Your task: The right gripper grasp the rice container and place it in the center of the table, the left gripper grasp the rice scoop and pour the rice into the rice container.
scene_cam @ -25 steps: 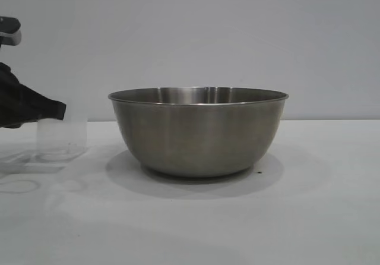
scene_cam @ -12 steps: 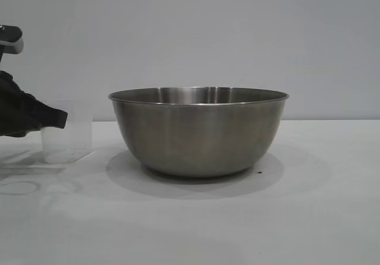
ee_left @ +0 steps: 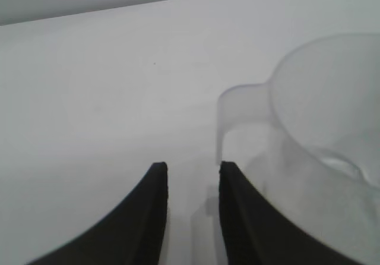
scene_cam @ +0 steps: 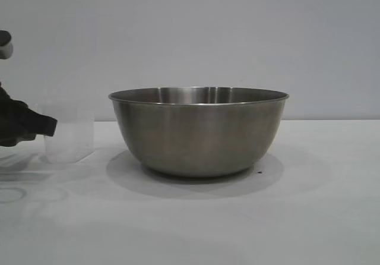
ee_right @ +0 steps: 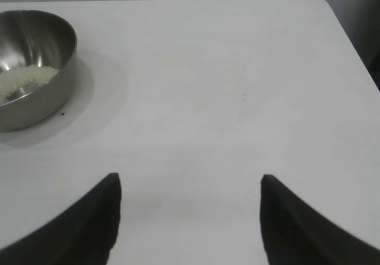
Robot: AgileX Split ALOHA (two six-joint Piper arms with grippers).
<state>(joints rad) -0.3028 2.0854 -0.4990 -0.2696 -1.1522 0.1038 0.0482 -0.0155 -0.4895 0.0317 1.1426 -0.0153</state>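
Note:
The rice container (scene_cam: pixel 199 134), a wide steel bowl, stands in the middle of the table (scene_cam: pixel 320 205). It also shows in the right wrist view (ee_right: pixel 50 95), with the rice (ee_right: pixel 24 79) heaped inside. The rice scoop (scene_cam: pixel 70 140), a clear plastic cup, stands upright on the table left of the bowl and looks empty. My left gripper (scene_cam: pixel 53 126) is just left of the scoop. In the left wrist view the left gripper (ee_left: pixel 191 169) is open and empty, with the scoop (ee_left: pixel 320 110) and its handle (ee_left: pixel 237 98) just beyond the fingertips. My right gripper (ee_right: pixel 190 182) is wide open and empty, away from the bowl.
A plain grey wall runs behind the table. The table's rounded corner and edge (ee_right: pixel 347 33) show in the right wrist view, with bare white table between the right gripper and the bowl.
The scoop shifted a little to the right and now stands free. My left gripper has drawn back to the left, away from it. The bowl has not moved.

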